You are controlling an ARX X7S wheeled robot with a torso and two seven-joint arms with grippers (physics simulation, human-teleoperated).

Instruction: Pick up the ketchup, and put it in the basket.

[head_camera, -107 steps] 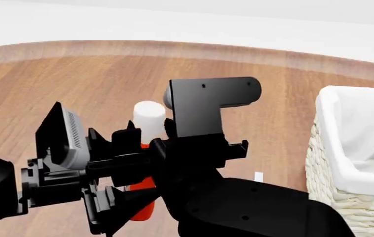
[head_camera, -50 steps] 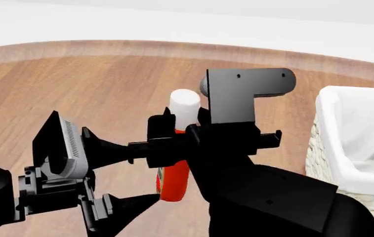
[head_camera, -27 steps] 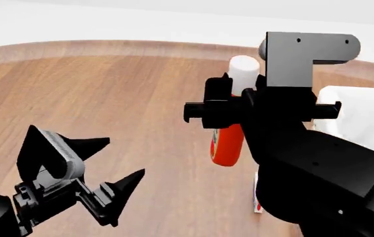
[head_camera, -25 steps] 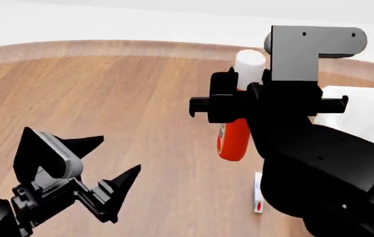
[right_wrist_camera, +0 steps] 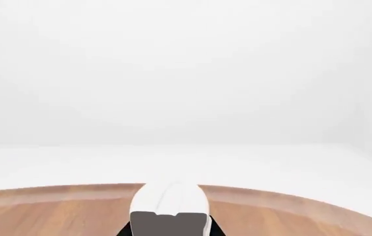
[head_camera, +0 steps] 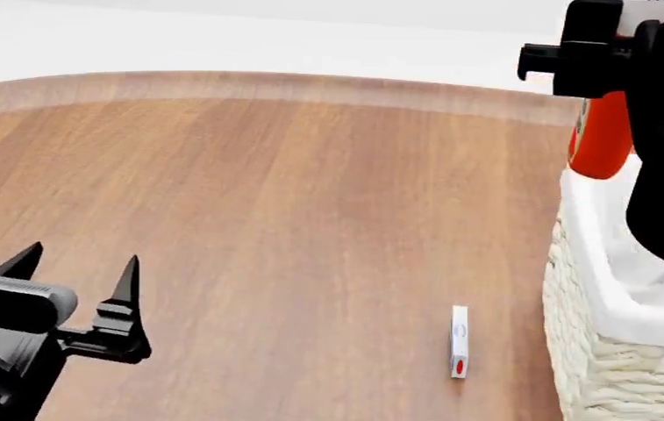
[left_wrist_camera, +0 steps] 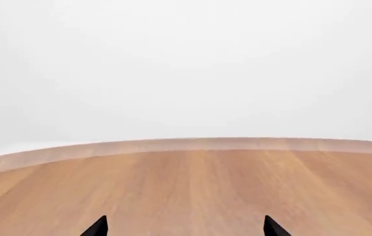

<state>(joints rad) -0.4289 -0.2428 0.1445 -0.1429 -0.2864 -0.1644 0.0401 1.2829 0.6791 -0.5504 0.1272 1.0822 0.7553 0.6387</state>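
Warm brown wood-grain desk (head_camera: pixel 261 219) with a rounded far edge fills the head view, against a plain white background. At the desk's right edge stands the cream-white woven wicker basket (head_camera: pixel 595 368) with a white cloth liner folded over its rim. On the bare wood to the left of the basket lies a small white flat piece with red marks (head_camera: pixel 460 342); what it is cannot be told.

The orange-red plastic ketchup bottle (head_camera: pixel 601 140) hangs in the air in the right gripper (head_camera: pixel 595 66), by the far-left corner of the basket's rim, its lower end just over the liner. The black fingers (head_camera: pixel 560 60) are clenched around the bottle's upper part, so the body dangles below them; the white cap shows in part at the top edge of the head view and as a white shape in the right wrist view.

The bottle seems to sit over the rim rather than over the hollow. Letting go here could make it strike the rim and tumble onto the desk; carrying it further inward looks safer.

The left gripper (head_camera: pixel 80 263) hovers low over the desk's near-left corner, spread apart and holding nothing.
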